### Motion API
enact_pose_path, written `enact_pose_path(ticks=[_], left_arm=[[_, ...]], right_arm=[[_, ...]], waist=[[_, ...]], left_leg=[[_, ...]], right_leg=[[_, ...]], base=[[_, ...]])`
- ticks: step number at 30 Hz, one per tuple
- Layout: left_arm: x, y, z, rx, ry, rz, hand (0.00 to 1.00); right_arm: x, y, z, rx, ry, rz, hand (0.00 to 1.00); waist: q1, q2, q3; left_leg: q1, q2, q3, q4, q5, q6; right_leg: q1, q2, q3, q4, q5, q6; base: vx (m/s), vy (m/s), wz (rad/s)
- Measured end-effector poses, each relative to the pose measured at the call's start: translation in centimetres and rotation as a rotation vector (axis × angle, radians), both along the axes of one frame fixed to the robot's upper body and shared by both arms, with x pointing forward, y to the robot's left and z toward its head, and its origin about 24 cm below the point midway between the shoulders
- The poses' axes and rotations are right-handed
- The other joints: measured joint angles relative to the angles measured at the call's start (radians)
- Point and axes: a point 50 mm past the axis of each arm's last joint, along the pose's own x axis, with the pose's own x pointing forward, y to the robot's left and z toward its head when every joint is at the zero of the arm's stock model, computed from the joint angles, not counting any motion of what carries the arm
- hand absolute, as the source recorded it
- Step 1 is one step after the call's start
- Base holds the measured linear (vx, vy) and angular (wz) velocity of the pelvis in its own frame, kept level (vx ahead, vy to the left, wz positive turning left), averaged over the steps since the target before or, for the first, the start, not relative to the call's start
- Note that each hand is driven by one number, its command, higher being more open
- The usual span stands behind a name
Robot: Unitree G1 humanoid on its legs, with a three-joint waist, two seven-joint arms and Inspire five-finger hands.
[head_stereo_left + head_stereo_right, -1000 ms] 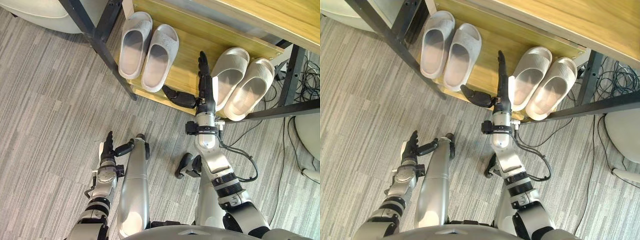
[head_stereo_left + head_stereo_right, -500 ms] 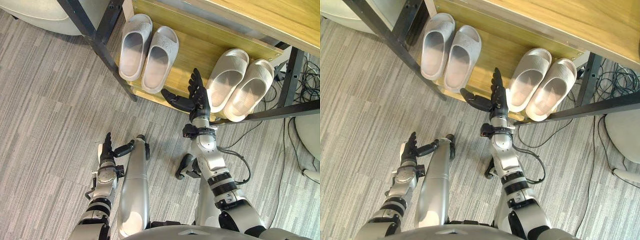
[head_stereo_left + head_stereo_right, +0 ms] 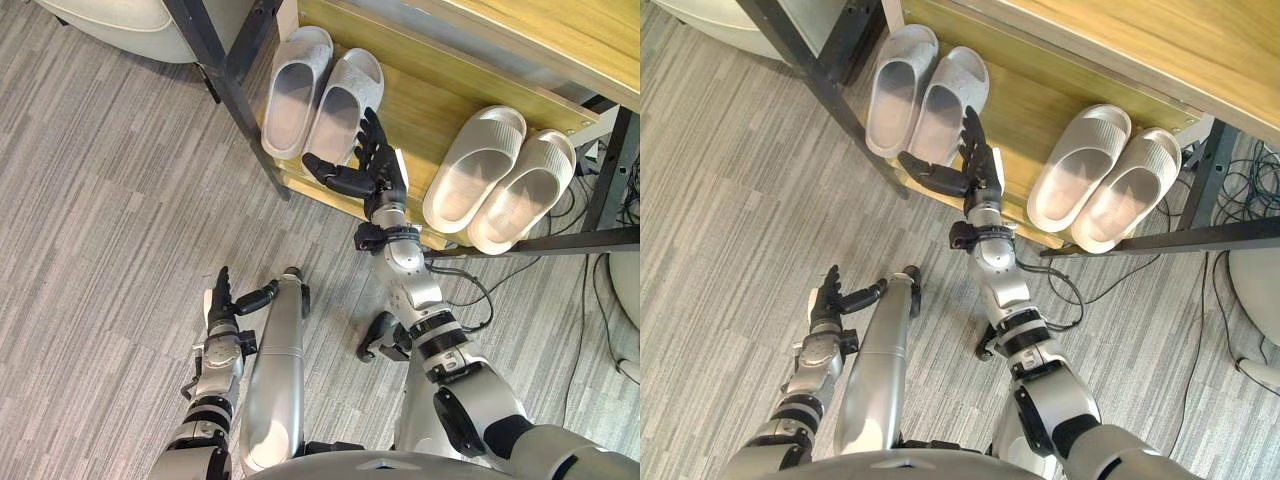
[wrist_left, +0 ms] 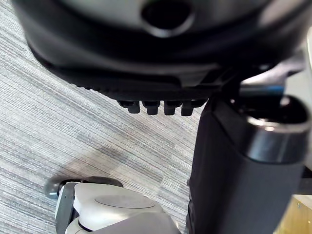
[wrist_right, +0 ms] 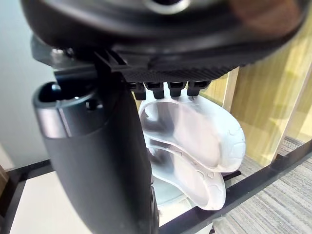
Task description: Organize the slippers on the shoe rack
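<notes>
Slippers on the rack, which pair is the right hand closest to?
The light grey pair at the shelf's left end: the open right hand is right beside its heel end, while the beige pair lies farther right, clear of it.

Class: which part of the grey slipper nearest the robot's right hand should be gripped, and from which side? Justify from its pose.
Probably the heel rim of the slipper, approached from the rack's open front. It lies sole-down, heel at the front edge of the shelf, and the open right hand is beside that heel.
</notes>
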Motion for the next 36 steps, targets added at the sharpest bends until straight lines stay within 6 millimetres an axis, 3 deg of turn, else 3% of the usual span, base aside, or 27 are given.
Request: enact_pose_path(ticks=[9, 15, 21, 24, 31, 36], left_arm=[[-0.3, -0.4, -0.5, -0.013, 0.023, 0.000, 1.00], [-0.6, -0.3, -0.9, -0.014, 0.045, 0.002, 1.00], [-0.7, -0.2, -1.0, -0.005, 0.055, -0.009, 1.00], [-1.0, -0.3, -1.5, -0.010, 0.077, -0.027, 1.00], [-2.2, -1.2, -2.6, -0.006, 0.135, -0.087, 1.00], [-3.4, -2.2, -4.0, 0.049, 0.233, -0.207, 1.00]], right_arm=[[0.4, -0.9, -0.2, -0.033, 0.011, -0.022, 1.00], [0.6, -1.7, -0.3, -0.040, 0.013, -0.043, 1.00], [0.0, -2.3, -2.2, -0.049, 0.063, -0.050, 1.00], [-1.2, -2.9, -4.5, -0.056, 0.126, -0.062, 1.00], [-4.2, -3.0, -6.3, -0.078, 0.132, -0.046, 1.00], [-7.0, -2.4, -8.8, -0.207, 0.163, 0.025, 1.00]], waist=[[0.002, 0.021, -0.002], [0.002, 0.022, -0.003], [-0.009, 0.023, -0.002], [-0.018, 0.023, -0.003], [-0.055, 0.019, -0.004], [-0.087, -0.011, -0.041]], left_leg=[[0.014, 0.001, 0.002, 0.002, -0.002, 0.003], [0.043, 0.008, 0.013, -0.014, -0.002, 0.004], [0.131, 0.027, 0.047, -0.079, 0.001, 0.005], [0.192, 0.031, 0.062, -0.128, 0.003, 0.005], [0.354, 0.033, 0.104, -0.244, 0.009, 0.010], [0.472, 0.028, 0.129, -0.400, 0.056, 0.008]], right_leg=[[0.016, 0.000, 0.001, 0.000, -0.001, 0.002], [0.036, 0.005, 0.008, -0.018, 0.005, 0.004], [0.112, 0.020, 0.012, -0.093, 0.026, 0.011], [0.171, 0.031, 0.011, -0.156, 0.044, 0.020], [0.316, 0.052, 0.019, -0.304, 0.092, 0.044], [0.430, 0.084, 0.010, -0.484, 0.163, 0.055]], base=[[-0.04, 0.043, 0.00], [-0.02, 0.028, -0.04], [0.01, 0.035, -0.07], [0.06, 0.052, -0.07], [0.06, 0.048, -0.12], [0.07, 0.011, -0.08]])
